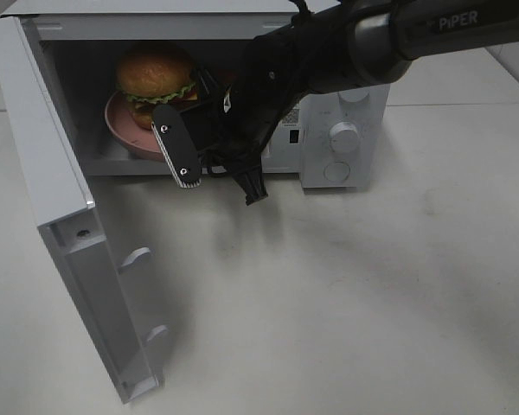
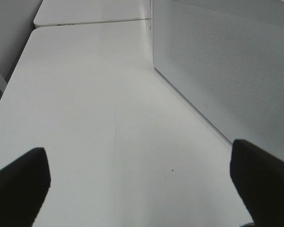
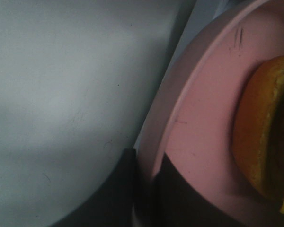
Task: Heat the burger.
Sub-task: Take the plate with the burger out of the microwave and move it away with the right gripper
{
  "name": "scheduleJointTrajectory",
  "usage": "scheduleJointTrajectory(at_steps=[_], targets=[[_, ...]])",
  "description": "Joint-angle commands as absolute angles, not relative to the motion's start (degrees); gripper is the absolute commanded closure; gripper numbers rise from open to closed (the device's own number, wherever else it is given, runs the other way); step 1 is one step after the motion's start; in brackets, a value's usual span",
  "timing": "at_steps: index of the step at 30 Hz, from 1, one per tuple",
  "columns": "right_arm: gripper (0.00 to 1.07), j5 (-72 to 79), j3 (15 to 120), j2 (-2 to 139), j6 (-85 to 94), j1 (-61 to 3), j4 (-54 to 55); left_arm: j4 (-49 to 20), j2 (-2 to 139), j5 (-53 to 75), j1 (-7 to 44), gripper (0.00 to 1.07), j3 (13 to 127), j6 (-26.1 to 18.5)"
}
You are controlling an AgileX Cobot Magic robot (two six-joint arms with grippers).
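Your right gripper [image 3: 144, 189] pinches the plate [image 3: 199, 118] rim, burger [image 1: 156, 76] inside the microwave [image 1: 346, 112]; left gripper [image 2: 142, 189] gapes idle. Release looks risky: a dragged plate probably topples it.

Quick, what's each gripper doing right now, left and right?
Left gripper: open, holding nothing, over bare table beside the microwave.
Right gripper: shut on the pink plate rim, burger on it, inside the microwave.

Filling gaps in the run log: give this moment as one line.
right gripper: shut on round pink plate's rim | tall golden-bun burger: on plate, inside white microwave | door: open | left gripper: open, empty
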State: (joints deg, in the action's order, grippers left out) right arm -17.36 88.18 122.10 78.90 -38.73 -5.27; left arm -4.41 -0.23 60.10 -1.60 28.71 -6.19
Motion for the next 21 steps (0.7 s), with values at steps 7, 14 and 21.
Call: scheduleJointTrajectory(at_steps=[7, 14, 21], targets=[[1.07, -11.5, 82.8, 116.4, 79.9, -38.7, -3.7, -4.4, -1.4, 59.5, -1.4, 0.09, 28.6, -6.2], [1.07, -11.3, 78.7, 113.5, 79.9, -38.7, -0.9, -4.4, -1.4, 59.5, -1.4, 0.09, 28.6, -6.2], [1.07, -10.6, 74.0, 110.1, 79.9, -38.7, 0.0, -4.4, -1.4, 59.5, -1.4, 0.09, 28.6, -6.2]])
